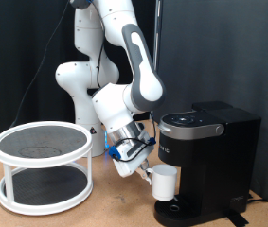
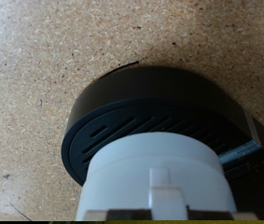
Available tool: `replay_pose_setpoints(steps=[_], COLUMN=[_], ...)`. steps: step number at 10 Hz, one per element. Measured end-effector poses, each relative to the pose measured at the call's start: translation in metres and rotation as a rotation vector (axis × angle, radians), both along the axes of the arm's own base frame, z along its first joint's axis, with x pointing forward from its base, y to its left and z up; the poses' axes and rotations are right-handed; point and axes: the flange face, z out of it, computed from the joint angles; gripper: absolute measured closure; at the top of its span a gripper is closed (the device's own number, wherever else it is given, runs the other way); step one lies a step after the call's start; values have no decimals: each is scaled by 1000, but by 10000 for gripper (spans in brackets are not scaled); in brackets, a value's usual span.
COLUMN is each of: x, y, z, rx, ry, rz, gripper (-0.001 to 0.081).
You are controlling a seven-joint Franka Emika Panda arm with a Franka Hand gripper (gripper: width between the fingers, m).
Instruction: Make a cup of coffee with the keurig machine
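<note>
**Mug at the drip base**

From the exterior view, my gripper (image 1: 136, 161) is just beside the keurig machine (image 1: 207, 156), on its left, low under the brew head. The cup (image 1: 164, 183) sits upright right over the machine's drip base, under the spout. I judge that is where coffee must fall. My fingers appear clamped on the cup's side, likely at the handle, though that contact is small and hard to read. A white two-tier rack (image 1: 44, 165) stands well apart from the machine, on the wooden table (image 1: 105, 210).

In the wrist view, the cup (image 2: 159, 173) fills the foreground, with the round black drip base (image 2: 122, 121) directly beyond it.
</note>
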Motion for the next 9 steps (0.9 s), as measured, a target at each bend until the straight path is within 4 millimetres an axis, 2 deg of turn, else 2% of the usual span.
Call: replay_pose_setpoints(steps=[7, 9], x=[11, 11], y=[5, 6], z=[-21, -22], rx=[17, 23], ry=[-11, -17], rz=[-4, -2], gripper=[805, 795])
